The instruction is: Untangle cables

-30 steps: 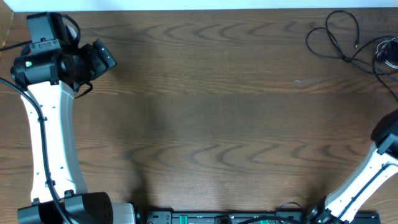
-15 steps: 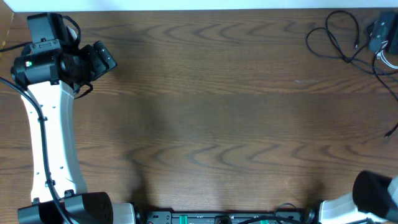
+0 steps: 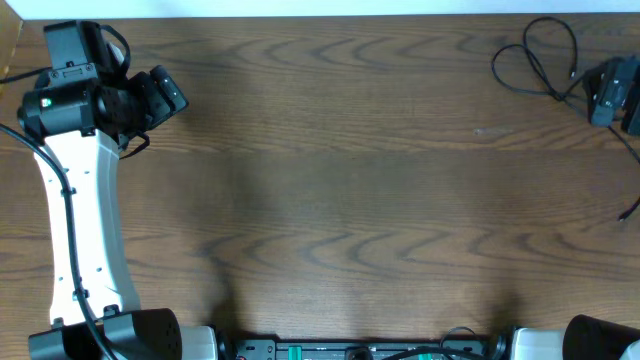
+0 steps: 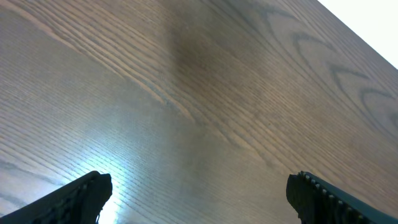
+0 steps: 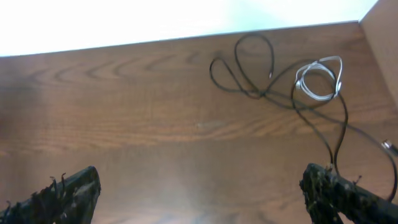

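Right claw (image 5: 199, 194) released, black cable (image 5: 263, 94) and white cable (image 5: 323, 61) lying ahead; left claw (image 4: 199, 194) released.

Left arm (image 3: 75, 230): white link runs straight up the left edge from its base at the near corner. The black wrist sits at the far-left corner, turned to the right. Left gripper (image 3: 165, 92) points toward the middle, jaws spread wide and holding nothing; its fingertips (image 4: 87, 190) sit at the bottom corners of the wrist view.

Right arm (image 3: 600, 340): the base shows, at the near-right corner. Right gripper (image 3: 608, 90) is out at the far-right edge, jaws gaping and empty, with its fingertips (image 5: 68, 193) far apart.
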`<state>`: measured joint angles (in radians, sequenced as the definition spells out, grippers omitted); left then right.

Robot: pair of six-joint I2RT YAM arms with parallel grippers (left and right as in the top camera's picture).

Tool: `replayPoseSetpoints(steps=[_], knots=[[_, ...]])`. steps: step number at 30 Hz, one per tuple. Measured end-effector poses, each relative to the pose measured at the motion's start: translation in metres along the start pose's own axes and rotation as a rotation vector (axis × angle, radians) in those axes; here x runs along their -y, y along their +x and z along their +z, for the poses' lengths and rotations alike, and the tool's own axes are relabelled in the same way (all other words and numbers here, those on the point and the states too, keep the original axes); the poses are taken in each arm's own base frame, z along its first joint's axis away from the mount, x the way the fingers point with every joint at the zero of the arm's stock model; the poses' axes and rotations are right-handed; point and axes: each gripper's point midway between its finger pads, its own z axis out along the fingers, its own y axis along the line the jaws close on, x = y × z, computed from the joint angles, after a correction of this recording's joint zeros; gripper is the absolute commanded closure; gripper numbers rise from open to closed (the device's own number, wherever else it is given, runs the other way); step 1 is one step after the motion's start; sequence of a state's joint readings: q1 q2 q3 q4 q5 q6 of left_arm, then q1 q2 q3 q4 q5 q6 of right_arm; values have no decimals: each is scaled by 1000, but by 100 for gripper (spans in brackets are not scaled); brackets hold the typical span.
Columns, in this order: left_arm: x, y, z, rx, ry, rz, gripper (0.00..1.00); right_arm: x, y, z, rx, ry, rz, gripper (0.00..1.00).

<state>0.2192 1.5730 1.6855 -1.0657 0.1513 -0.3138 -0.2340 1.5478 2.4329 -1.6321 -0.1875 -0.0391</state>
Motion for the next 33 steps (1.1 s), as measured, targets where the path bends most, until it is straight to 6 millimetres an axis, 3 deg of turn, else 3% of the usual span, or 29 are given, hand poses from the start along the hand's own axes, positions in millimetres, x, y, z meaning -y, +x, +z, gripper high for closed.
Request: replayPoseSetpoints(steps=[5,10,15,26,33], knots=[[0,0,0,0,0,0,4,-8,-18,14,93,-22,-43,1],[0,0,0,0,0,0,4,-19,-6,21,207,-49,-84,1],[0,0,0,0,0,0,4,-18,29,20,346,-46,-106,1],[0,0,0,-1,0,0,4,-16,143,70,705,-79,-117,1],[0,0,0,-1,0,0,4,-14,205,108,754,-98,-125,1]])
